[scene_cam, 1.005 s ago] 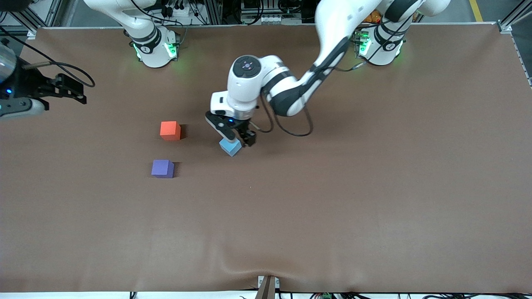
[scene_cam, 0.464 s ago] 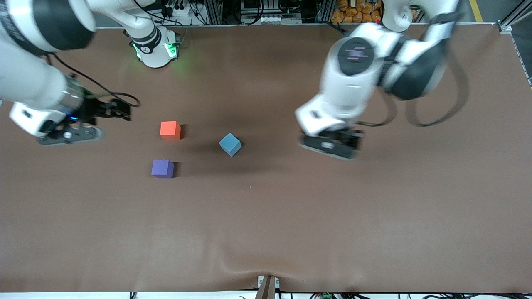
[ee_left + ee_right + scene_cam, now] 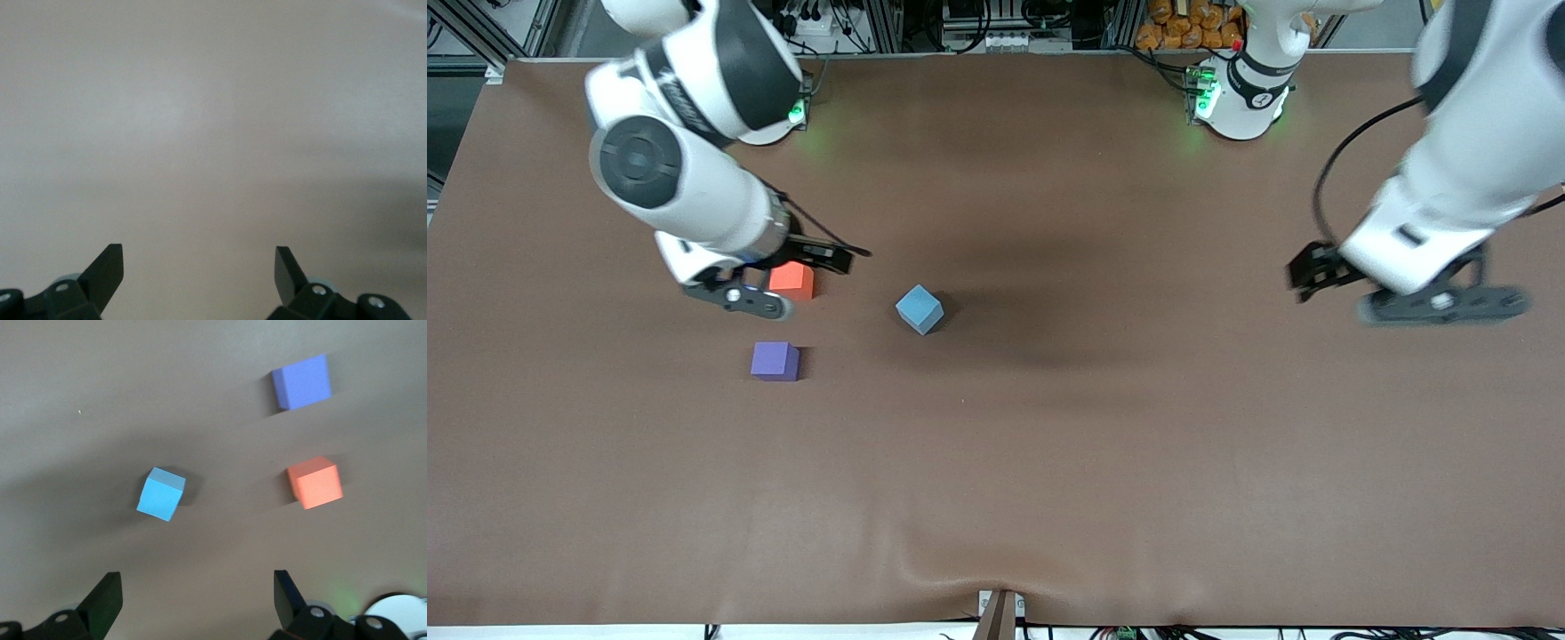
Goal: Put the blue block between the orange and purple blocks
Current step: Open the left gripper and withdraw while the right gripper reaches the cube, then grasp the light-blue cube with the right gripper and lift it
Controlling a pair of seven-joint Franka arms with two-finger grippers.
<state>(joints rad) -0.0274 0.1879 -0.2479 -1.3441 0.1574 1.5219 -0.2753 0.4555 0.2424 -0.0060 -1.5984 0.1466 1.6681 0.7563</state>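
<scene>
Blue block (image 3: 919,309) sits free on the table (image 3: 1049,462), toward the left arm's end from the other two cubes and well apart from them; it is turned cornerwise to them, so its faces run at a slant.

It looks to me like a light, matte foam or wood cube: stiff enough to pinch, not fragile, not slippery; I would take it across two opposite flat faces, low enough to sit square in the pads, with my wrist turned to match its slant; a corner-to-corner pinch would likely twist it.

My right end effector (image 3: 831,258) hangs over the orange block (image 3: 793,280), jaws spread wide and holding nothing; my right wrist view shows all three cubes ahead of the parted fingers. My left end effector (image 3: 1309,271) is over bare table near the left arm's end, also wide open and empty, clear of the work.

The purple block (image 3: 775,361) lies nearer the front camera than the orange one, almost in line with it; the gap between them looks only a little wider than one cube, so I judge the fit tight. The blue cube should be squared to its neighbours before it goes down, and open fingers could nudge either one; the table around is otherwise open, and its edges are well away.
</scene>
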